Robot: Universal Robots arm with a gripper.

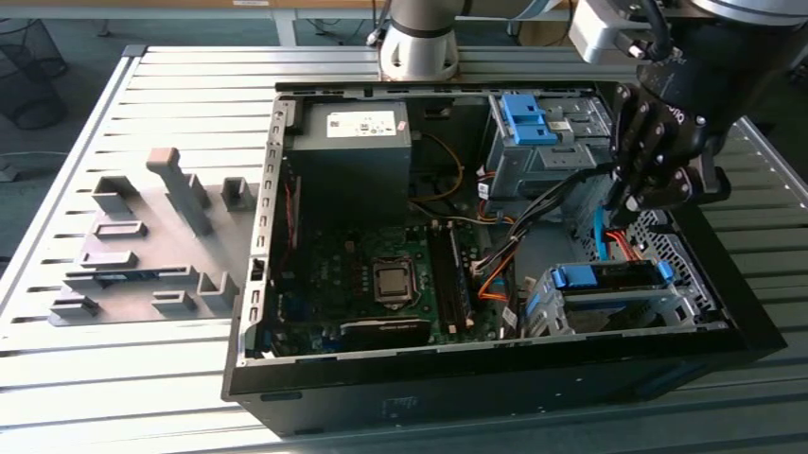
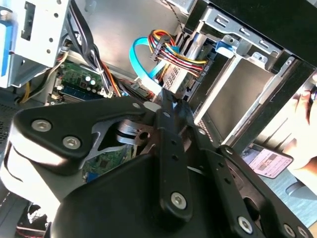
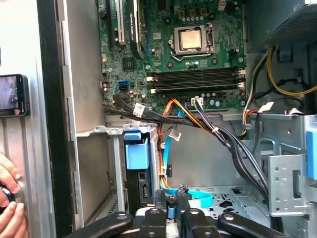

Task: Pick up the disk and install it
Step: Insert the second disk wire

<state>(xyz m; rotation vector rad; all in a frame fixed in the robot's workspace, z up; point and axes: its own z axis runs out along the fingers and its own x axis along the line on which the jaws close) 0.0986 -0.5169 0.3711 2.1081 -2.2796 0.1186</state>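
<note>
The disk (image 1: pixel 607 277) sits edge-up in the drive cage (image 1: pixel 555 312) at the case's near corner on the exterior view's right, its bright blue bracket on top. In the first wrist view the disk (image 3: pixel 136 153) shows as a blue tab over a dark edge inside that cage. My gripper (image 1: pixel 627 200) hangs inside the open computer case, above the floor between the two drive cages and a little beyond the disk. It is nearly shut and still closing, and it does not touch the disk. Its fingertips (image 3: pixel 190 218) stand just over a light blue data cable (image 3: pixel 198 198).
A second cage with a bare blue bracket (image 1: pixel 528 118) stands at the case's far side. Cable bundles (image 3: pixel 198 124) cross beside the gripper, with the motherboard (image 1: pixel 378 274) beyond. A person's hand (image 3: pixel 7 198) and a phone (image 3: pixel 12 94) are outside the case wall. Grey fixtures (image 1: pixel 139 246) lie on the table.
</note>
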